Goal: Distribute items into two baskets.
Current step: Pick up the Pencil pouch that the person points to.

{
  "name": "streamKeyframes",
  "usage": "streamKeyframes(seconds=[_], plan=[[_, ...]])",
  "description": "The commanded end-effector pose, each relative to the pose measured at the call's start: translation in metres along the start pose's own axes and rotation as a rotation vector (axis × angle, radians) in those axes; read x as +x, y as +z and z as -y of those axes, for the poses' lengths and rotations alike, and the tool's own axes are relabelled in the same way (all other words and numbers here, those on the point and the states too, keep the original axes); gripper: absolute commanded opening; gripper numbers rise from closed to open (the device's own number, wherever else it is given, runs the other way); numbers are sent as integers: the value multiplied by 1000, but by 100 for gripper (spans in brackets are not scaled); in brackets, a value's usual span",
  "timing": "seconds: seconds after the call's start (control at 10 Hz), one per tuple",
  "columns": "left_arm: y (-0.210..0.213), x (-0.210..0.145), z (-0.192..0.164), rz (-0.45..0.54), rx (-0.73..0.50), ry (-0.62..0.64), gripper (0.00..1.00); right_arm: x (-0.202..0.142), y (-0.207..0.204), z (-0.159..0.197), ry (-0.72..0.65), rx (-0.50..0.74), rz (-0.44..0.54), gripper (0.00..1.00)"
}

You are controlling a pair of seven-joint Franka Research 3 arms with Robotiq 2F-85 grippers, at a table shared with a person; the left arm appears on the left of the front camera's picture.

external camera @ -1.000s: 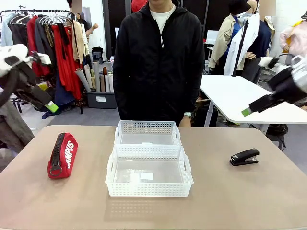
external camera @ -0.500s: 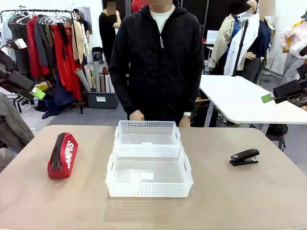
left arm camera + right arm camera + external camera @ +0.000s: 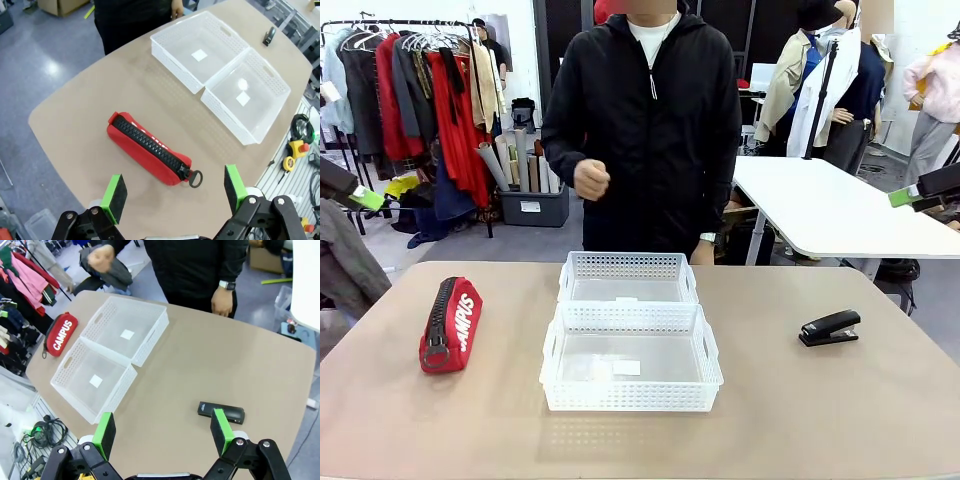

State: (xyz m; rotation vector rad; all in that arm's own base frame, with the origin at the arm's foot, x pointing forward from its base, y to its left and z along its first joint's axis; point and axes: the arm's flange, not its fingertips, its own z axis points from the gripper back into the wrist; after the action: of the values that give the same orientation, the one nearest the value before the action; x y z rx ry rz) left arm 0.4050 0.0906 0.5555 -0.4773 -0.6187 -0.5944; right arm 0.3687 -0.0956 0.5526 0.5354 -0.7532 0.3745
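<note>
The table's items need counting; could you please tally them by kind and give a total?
White baskets: 2
Red pouch: 1
Black stapler: 1
Total: 4

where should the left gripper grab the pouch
Probably from straight above, across the middle of the pouch, one jaw on each long side. It lies flat on the table, long and narrow with the zipper up, so the short span should suit the open left gripper best.
</note>
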Motion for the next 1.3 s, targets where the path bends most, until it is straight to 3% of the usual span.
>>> streamKeyframes(seconds=[0.0,0.7,0.8,1.2], plan=[[0,-4,5,27,-9,-15,100,-1,4,4,9,29,18,100],[2,1,13,62,-37,-39,100,-3,5,0,-12,4,-5,100],[5,5,11,18,2,-14,100,-3,5,0,-12,4,-5,100],[5,5,11,18,2,-14,100,-3,5,0,-12,4,-5,100]])
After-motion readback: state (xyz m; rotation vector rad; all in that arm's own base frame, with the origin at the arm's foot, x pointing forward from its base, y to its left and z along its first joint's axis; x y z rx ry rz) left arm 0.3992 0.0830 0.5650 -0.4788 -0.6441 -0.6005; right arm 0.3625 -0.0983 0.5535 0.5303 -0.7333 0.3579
